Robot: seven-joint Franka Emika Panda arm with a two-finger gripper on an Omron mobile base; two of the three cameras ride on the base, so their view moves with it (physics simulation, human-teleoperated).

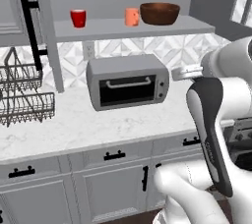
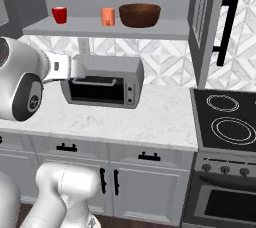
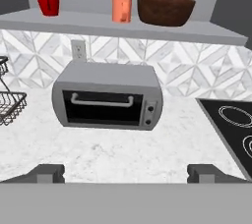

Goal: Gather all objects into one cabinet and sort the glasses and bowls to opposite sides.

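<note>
The grey cabinet shelf point(image 1: 98, 29) point(image 3: 74, 21) carries a red cup point(image 1: 78, 18) point(image 2: 59, 14) point(image 3: 47, 3) at its left end. An orange cup point(image 1: 131, 16) point(image 2: 108, 16) point(image 3: 121, 9) stands further right, close beside the big dark brown bowl point(image 1: 159, 13) point(image 2: 139, 15) point(image 3: 165, 11). The cabinet door point(image 1: 43, 21) with its black bar handle point(image 1: 29, 26) hangs open at the left. My gripper point(image 3: 127, 174) hovers over the counter, about level with and in front of the shelf. It is open, with nothing between its fingertips point(image 3: 49, 173).
A silver toaster oven point(image 1: 128, 81) point(image 3: 106, 95) sits on the marble counter point(image 1: 74, 129) under the shelf. A wire dish rack point(image 1: 22, 93) stands at the left and a black stovetop point(image 2: 225, 119) at the right. A second open door point(image 2: 205, 22) hangs beside the stove.
</note>
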